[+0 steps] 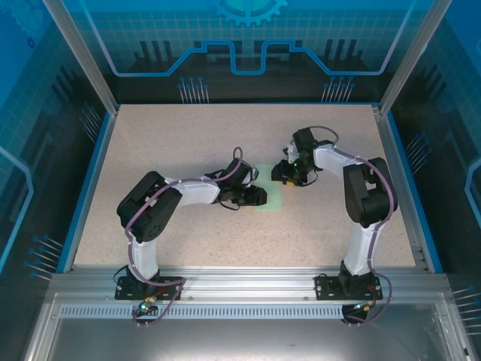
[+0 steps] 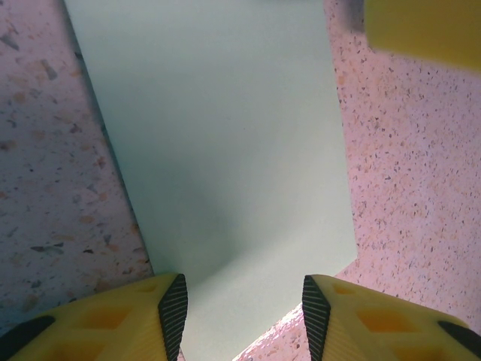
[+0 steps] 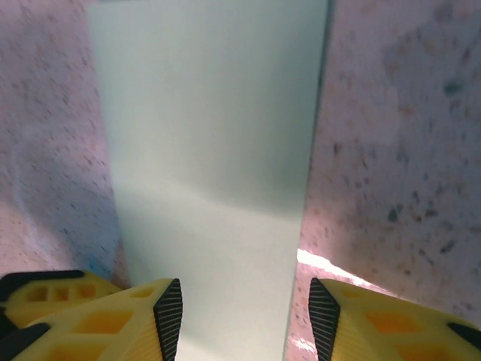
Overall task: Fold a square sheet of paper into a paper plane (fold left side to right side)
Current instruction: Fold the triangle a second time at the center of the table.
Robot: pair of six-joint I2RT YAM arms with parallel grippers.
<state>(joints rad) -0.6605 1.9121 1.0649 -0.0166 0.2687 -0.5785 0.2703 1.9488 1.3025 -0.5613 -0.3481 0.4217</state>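
Your left arm (image 1: 192,192) and right arm (image 1: 332,159) have white links, black joints and purple cables (image 1: 129,235); the fingers (image 2: 98,323) are yellow with black ribbed pads (image 2: 174,312).

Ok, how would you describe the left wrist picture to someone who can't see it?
A pale mint-green sheet of paper lies flat on a speckled table. The left gripper is open, its yellow fingers at the bottom edge on either side of the paper's near end. A blurred yellow shape sits top right.
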